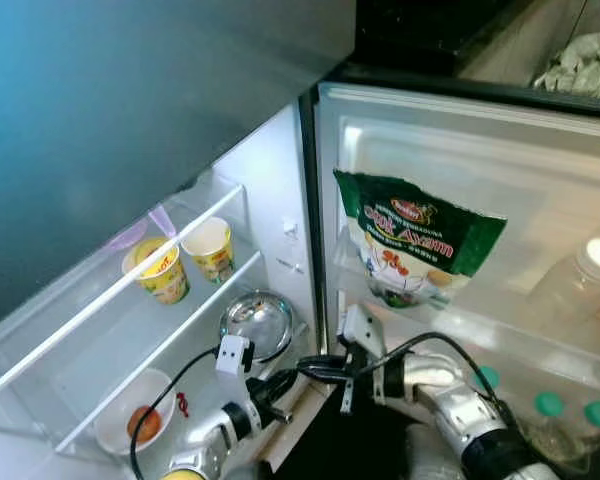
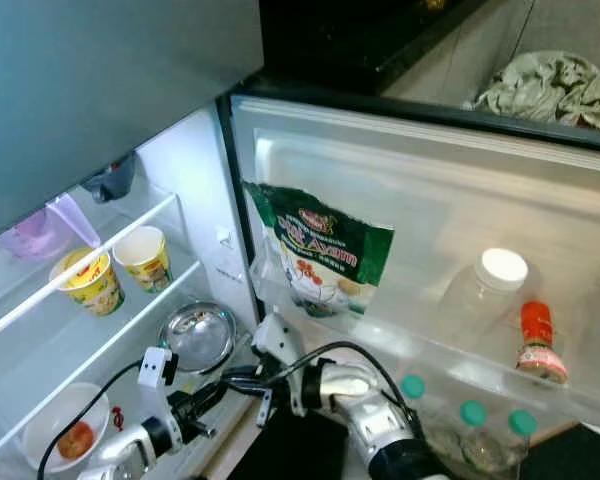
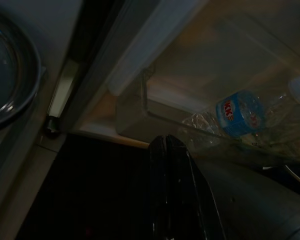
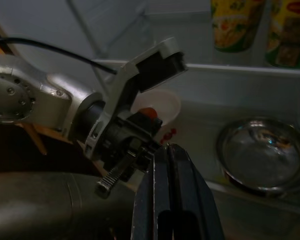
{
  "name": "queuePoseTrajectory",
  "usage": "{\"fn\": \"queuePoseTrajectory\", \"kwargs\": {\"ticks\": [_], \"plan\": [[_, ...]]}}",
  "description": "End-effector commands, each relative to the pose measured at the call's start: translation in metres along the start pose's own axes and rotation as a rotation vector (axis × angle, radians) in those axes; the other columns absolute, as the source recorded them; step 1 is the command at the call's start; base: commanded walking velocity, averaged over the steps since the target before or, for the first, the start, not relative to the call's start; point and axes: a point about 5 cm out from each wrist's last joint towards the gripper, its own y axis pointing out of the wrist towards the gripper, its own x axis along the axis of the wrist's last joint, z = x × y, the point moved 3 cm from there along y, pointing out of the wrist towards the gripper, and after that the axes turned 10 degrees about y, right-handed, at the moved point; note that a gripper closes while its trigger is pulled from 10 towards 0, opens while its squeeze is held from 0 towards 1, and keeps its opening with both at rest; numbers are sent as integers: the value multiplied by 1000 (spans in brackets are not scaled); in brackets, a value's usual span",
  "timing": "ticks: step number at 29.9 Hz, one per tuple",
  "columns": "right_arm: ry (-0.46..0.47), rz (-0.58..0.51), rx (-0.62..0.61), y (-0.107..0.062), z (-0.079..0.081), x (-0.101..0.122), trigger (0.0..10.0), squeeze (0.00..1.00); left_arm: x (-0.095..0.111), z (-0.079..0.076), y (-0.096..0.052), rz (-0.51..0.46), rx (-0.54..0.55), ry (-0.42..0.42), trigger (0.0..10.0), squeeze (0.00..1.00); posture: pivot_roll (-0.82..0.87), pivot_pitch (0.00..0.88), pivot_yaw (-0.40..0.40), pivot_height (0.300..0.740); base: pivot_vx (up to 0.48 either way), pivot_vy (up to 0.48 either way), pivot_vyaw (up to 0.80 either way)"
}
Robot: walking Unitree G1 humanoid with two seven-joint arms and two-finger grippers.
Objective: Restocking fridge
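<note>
fridge open, seen from above. on the left, along the upper shelf (image 1: 130,285), we see two yellow cups (image 1: 160,268) side by side. on the lower shelf we see a white bowl (image 1: 130,420) with an orange item in it, and right of it a steel bowl (image 1: 258,322). the left gripper (image 1: 325,370) sits low at the fridge's front edge, just below the steel bowl, its fingers pressed together on nothing. the right gripper (image 1: 315,372) points leftward to meet it, tips nearly touching, also closed and empty. right of both, above the right arm, the green bag (image 1: 415,245) stands in the door rack (image 2: 450,355), well apart from either gripper. further right in that rack we see a clear jar (image 2: 485,290) and a red-capped bottle (image 2: 533,345); below stand teal-capped bottles (image 2: 465,420).
</note>
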Motion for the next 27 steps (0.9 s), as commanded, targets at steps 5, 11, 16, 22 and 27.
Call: {"fn": "queuePoseTrajectory", "kwargs": {"ticks": [5,11,16,22,27], "plan": [[12,240,140,4,24,-47,10000,0,-14,-2,-8,62,-38,-14,10000,0,-43,12,45,627,0,0,0],[59,205,153,3,27,-42,10000,0,-18,-3,-10,79,-53,-7,10000,0,-41,13,47,627,0,0,0],[86,196,129,5,26,-47,10000,0,-18,-6,-9,80,-64,-5,10000,0,-41,13,47,627,0,0,0],[141,117,156,11,32,-39,10000,0,-20,-13,-5,86,-91,-3,10000,0,-40,6,40,632,0,0,0],[162,78,160,11,33,-33,10000,0,-24,-10,-6,106,-55,-8,10000,0,-39,0,33,647,0,0,0]]}}
